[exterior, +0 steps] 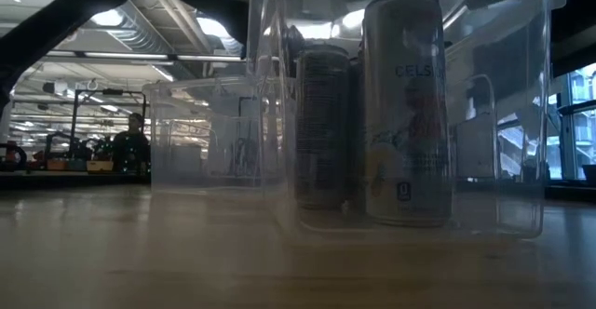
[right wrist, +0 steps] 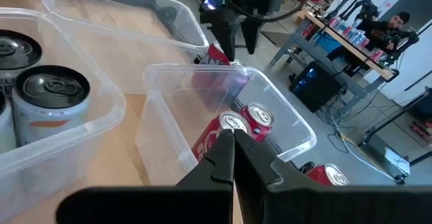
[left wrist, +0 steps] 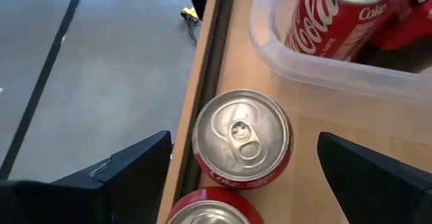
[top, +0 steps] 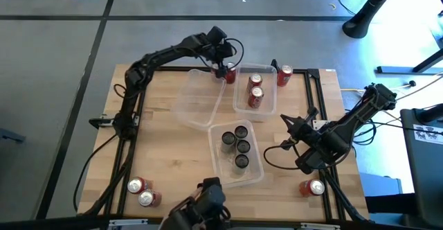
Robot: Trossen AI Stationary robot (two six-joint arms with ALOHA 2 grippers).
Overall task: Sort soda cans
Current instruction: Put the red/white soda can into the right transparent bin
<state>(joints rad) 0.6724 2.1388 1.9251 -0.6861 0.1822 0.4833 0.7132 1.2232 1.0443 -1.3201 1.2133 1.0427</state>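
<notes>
Wooden counter (top: pixel 166 147) stood on a grey floor, with an open workshop and a seated person visible beyond it. Three clear bins sat mid-counter: an empty bin (top: pixel 197 97), a bin with red cans (top: pixel 243 109) holding two red cans, and a bin of dark cans (top: pixel 257 167) holding four.

Left gripper (top: pixel 223 65) hovered at the far edge over a standing red can (left wrist: pixel 243 140), fingers spread wide on either side of it, nothing pinched yet. The can stood right at the counter's edge, with a second red can (left wrist: pixel 212 210) touching or just beside it and the red-can bin wall close by.

Right gripper (top: pixel 294 126) waited right of the bins, fingers pressed together, holding nothing.

Loose red cans were still out: two near the front left corner (top: pixel 142 192), one at front right (top: pixel 313 187), one at the far edge beside the red-can bin (top: pixel 284 75).

Risks, as judgement: a descending finger could clip the neighbouring can and knock it off the counter, since there was almost no margin at the edge. An off-centre close could tip the target can outward. A finger could also catch the bin rim and drag the bin. The smooth round can might slip if it was gripped too high.
</notes>
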